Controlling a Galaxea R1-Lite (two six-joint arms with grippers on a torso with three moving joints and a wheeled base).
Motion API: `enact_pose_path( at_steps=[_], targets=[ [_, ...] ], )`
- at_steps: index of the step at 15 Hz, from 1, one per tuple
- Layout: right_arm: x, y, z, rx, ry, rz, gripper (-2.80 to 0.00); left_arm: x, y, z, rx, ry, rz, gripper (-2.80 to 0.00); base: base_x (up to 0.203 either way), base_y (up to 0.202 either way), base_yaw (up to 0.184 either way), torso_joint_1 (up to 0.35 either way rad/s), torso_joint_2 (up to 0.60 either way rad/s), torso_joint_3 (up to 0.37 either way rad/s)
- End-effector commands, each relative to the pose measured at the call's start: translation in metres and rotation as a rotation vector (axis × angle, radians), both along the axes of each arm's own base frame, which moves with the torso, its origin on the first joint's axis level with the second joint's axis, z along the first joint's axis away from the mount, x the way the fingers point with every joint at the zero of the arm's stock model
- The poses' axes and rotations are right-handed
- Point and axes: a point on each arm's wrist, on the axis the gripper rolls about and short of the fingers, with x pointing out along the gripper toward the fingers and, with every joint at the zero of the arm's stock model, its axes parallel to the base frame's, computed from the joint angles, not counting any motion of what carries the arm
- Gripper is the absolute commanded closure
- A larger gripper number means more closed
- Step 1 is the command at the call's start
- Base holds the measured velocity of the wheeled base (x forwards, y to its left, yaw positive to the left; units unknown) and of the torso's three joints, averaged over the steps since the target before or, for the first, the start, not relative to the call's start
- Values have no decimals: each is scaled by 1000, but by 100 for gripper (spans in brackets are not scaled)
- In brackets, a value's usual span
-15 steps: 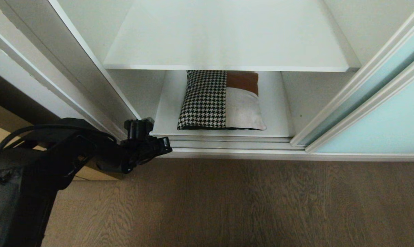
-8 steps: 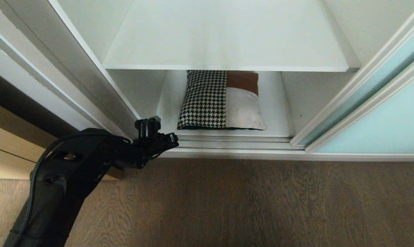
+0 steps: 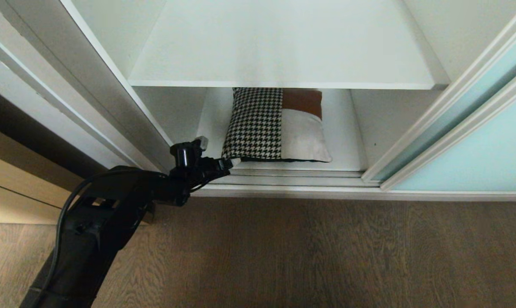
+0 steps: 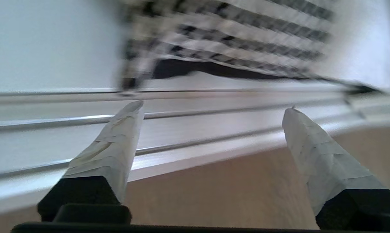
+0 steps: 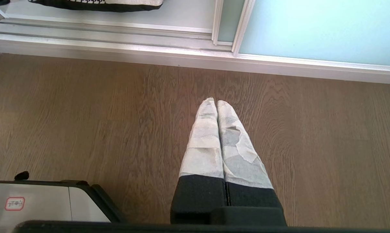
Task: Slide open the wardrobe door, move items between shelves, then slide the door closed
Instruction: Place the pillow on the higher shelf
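Two taped fingers (image 4: pixel 117 152) of the left gripper (image 3: pixel 217 155) stood wide apart, with nothing between them. A second earlier this gripper had hung narrower, lower and farther from the cushion (image 3: pixel 275 126); by this moment it had spread and pushed forward over the door track (image 3: pixel 292 176), its tips just beside the cushion's near left corner. The left wrist view showed that houndstooth corner straight ahead of the gap, so the reach looked nearly finished and a grasp seemed the likely next step.

Around the cushion, the lower shelf (image 3: pixel 348 149) carried it flat near the front edge, while the upper shelf (image 3: pixel 283 47) above it lay bare. To the cushion's right, the sliding wardrobe door (image 3: pixel 476 154) was already pushed aside, so the opening step looked done. Farther from the cushion, the right gripper (image 5: pixel 217 103) hung over the wooden floor (image 5: pixel 85 123), fingers pressed together, idle.
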Motion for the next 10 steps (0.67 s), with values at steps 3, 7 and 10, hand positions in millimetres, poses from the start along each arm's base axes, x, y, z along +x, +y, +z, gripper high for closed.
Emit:
enact_pose_path(
  at_steps=[3,7,10],
  targets=[
    [0,0,0,0,1,0,0,2,-3,-38,49,2,-73,-280,0,0,0,0,0,0],
    [0,0,0,0,-2,0,0,3,-3,-48,78,-54,-68,-280,0,0,0,0,0,0],
    [0,0,0,0,-1,0,0,5,0,-37,79,-123,35,-280,0,0,0,0,0,0]
  ],
)
